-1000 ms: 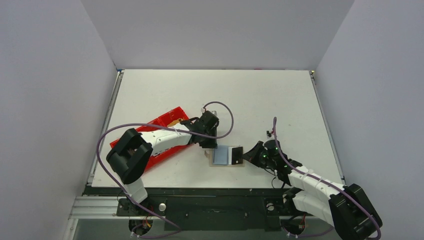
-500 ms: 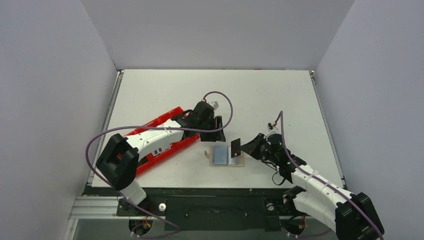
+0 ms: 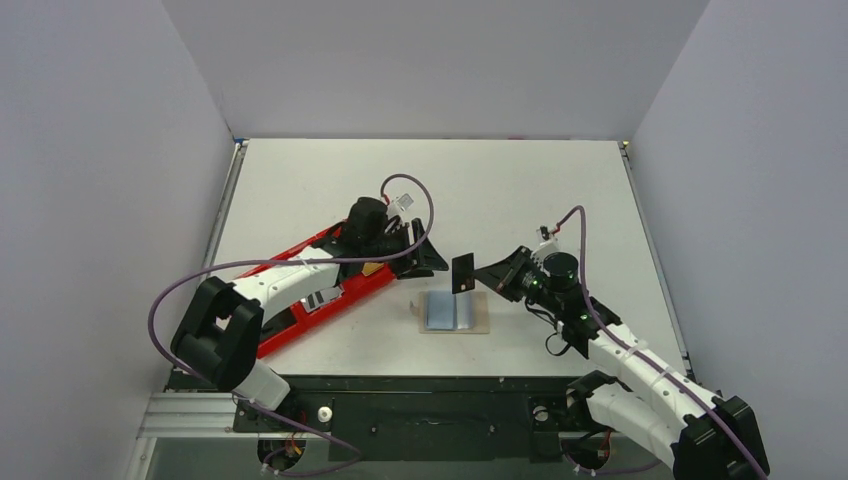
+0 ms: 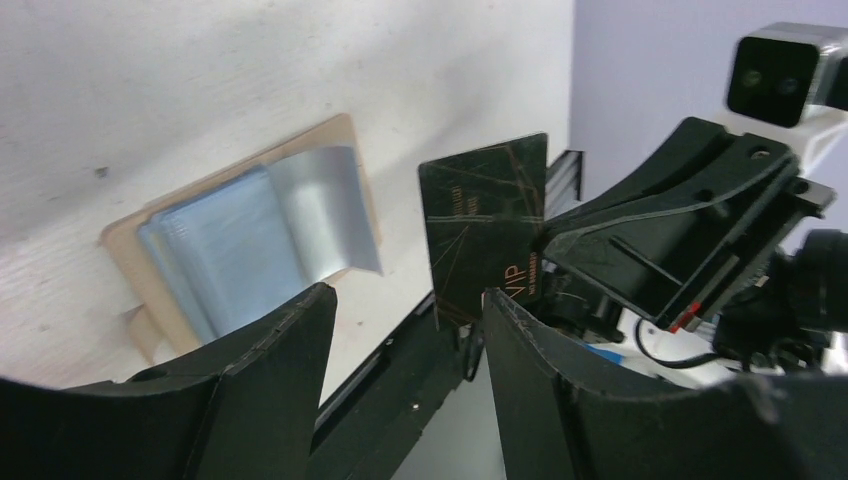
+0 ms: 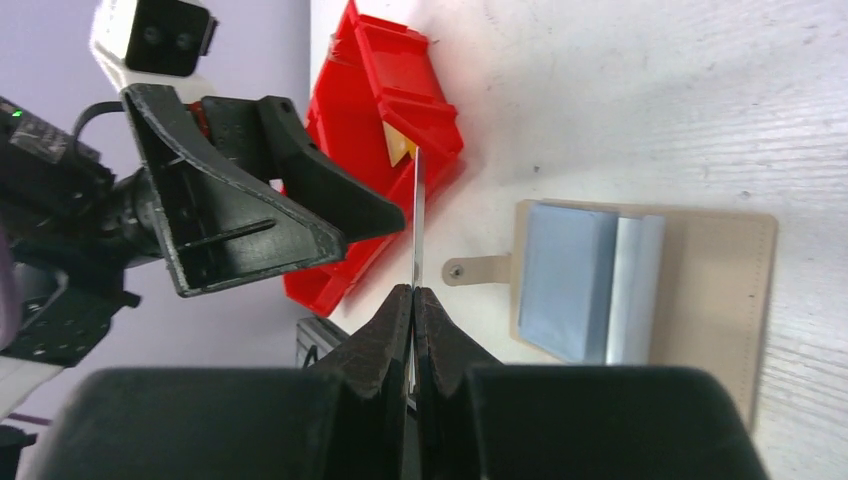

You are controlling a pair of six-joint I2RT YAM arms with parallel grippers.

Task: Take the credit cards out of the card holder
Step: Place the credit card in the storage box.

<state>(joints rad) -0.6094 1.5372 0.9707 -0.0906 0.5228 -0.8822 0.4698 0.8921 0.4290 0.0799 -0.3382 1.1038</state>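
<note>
The card holder (image 3: 482,320) lies open on the table, nearest the arms' bases. Only its own light blue plastic sleeves show inside it, so nothing looks left to pull. Just beyond the holder, the right gripper (image 3: 479,273) is clamped on a dark card (image 3: 462,272), lifted clear and not yet set down. Farther, beyond-left of the holder, the left gripper (image 3: 432,262) hangs with jaws apart and empty beside the red tray (image 3: 350,292).

Both arms are turned inward, tips facing. The left gripper (image 3: 432,252) is held with jaws apart; the right gripper (image 3: 480,270) is clamped on a dark card (image 3: 462,272).
</note>
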